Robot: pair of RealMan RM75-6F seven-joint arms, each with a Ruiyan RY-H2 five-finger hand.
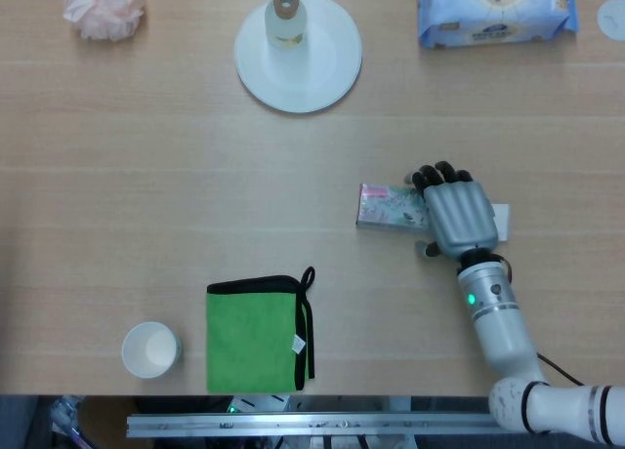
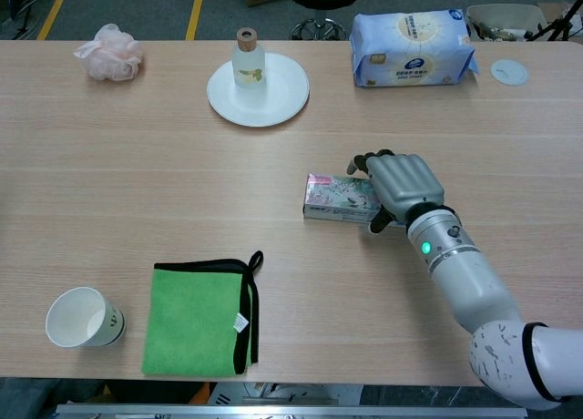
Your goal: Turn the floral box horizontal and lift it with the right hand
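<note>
The floral box lies flat on the table with its long side running left to right. My right hand lies over its right half, palm down. The dark fingertips curl over the box's far edge and the thumb sits against its near side, so the hand grips the box. A white end of the box shows to the right of the hand. The box rests on the table. My left hand is in neither view.
A white plate with a small bottle stands at the back. Further right lies a blue tissue pack, with a pink puff at the back left. A green cloth and a paper cup lie near the front edge.
</note>
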